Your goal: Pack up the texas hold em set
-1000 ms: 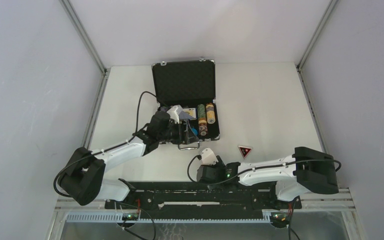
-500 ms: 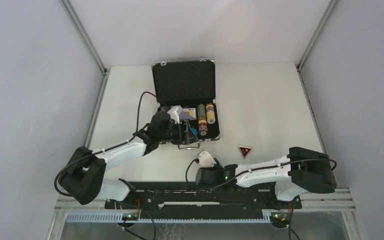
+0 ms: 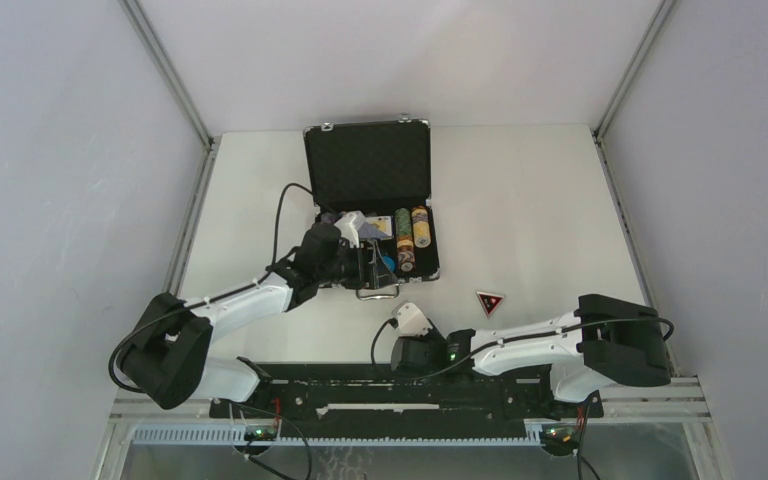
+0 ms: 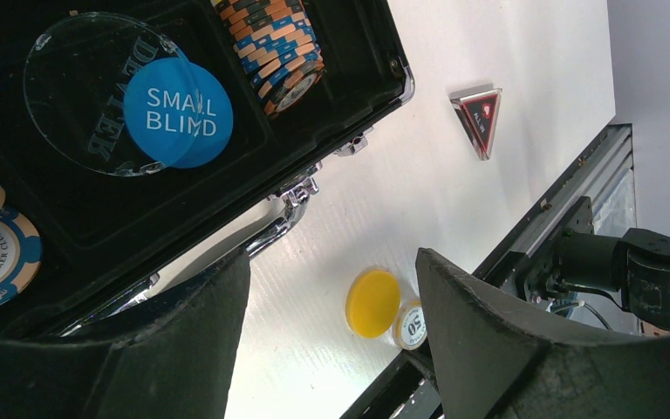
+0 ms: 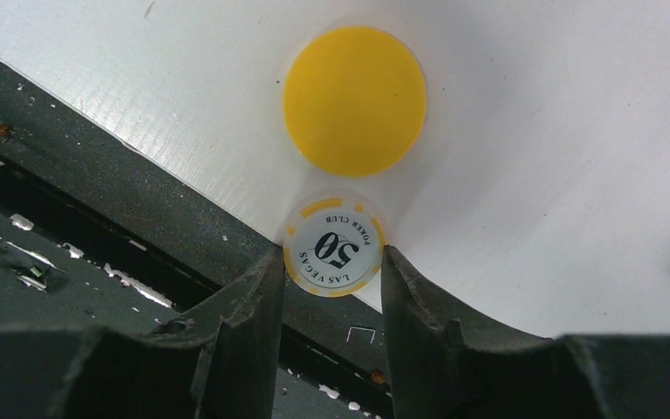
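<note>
While closing the right gripper (image 5: 332,264) on the white-and-yellow 50 chip (image 5: 332,253) at the tabletop's (image 3: 530,200) near edge, just beside the yellow button (image 5: 354,100), keep the squeeze level and centred on the rim; cannot tell whether gripped or merely flanked. Leave the left gripper (image 4: 331,271) spread wide and empty over the open briefcase's (image 3: 368,165) front rim. Smooth white tabletop, plain grey walls around.

Black textured briefcase (image 3: 367,165), silver-edged, black-lined; plain white worktop (image 3: 540,200). Plain yellow button (image 5: 354,100); white chip (image 5: 333,251) with yellow rim dashes and black "50". White-lettered blue button (image 4: 179,113), red-and-black triangle token (image 4: 479,118), chip stack (image 4: 275,48) striped orange, blue and black.
</note>
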